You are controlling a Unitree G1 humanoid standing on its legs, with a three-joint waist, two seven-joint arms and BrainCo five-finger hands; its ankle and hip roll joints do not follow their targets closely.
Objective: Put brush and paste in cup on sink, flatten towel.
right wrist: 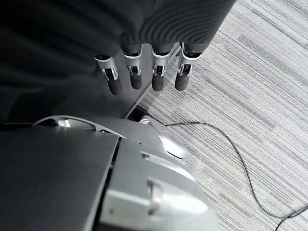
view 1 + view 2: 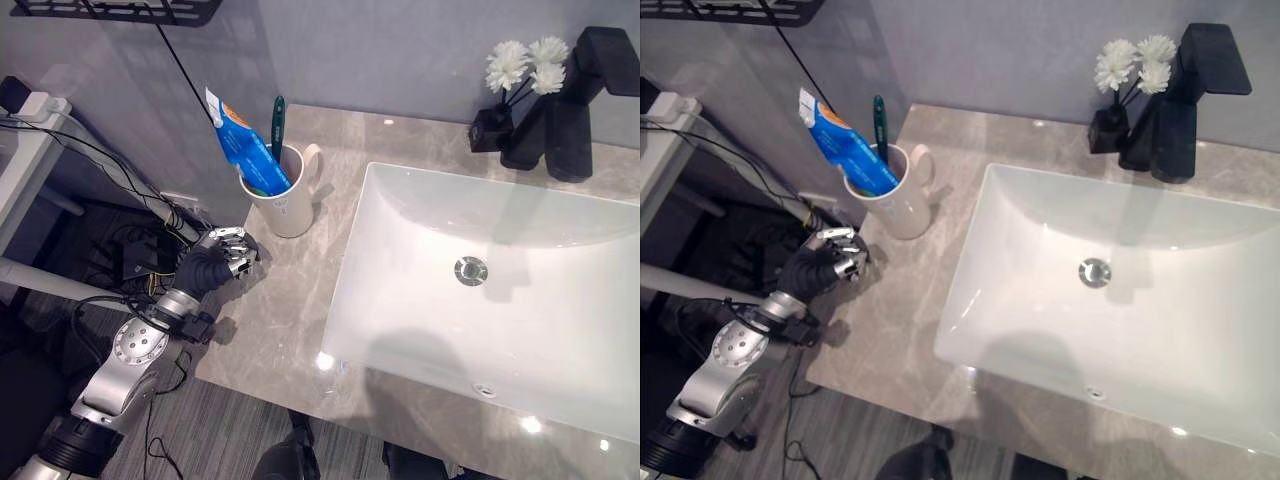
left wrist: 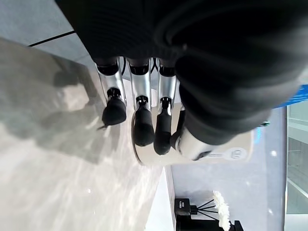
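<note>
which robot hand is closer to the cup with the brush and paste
Left. The left robot hand sits on the counter edge just beside the cup. The right robot hand hangs over the floor, away from it.

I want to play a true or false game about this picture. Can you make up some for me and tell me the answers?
1. The brush stands in the cup. True.
2. The paste lies in the sink. False: it is in the cup too.
3. The left robot hand holds the cup. False: it is beside the cup, holding nothing.
4. White flowers stand by the black tap. True.
5. The cup is inside the sink. False: it stands on the counter.
</note>
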